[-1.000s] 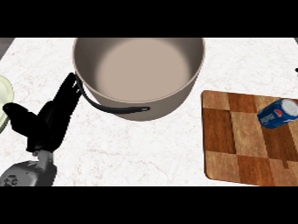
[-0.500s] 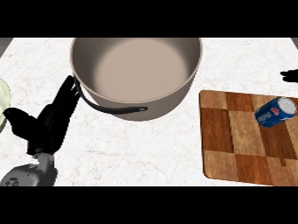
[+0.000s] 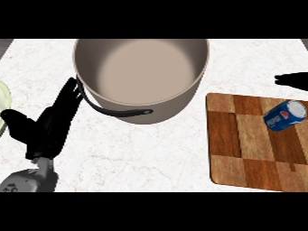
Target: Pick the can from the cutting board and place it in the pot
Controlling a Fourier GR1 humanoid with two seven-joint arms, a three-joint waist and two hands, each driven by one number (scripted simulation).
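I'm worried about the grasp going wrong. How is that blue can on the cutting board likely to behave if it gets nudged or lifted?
The can stands upright on the cutting board, so a nudge would probably slide it or tip it over. Its smooth round wall may slip between fingers. It looks small beside the pot, so likely light. The right robot hand is not on it yet.

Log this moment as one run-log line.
can: standing upright on cutting board | pot: nothing inside | right hand: open, beyond the board, apart from can | left hand: open, beside pot | pick: not yet done
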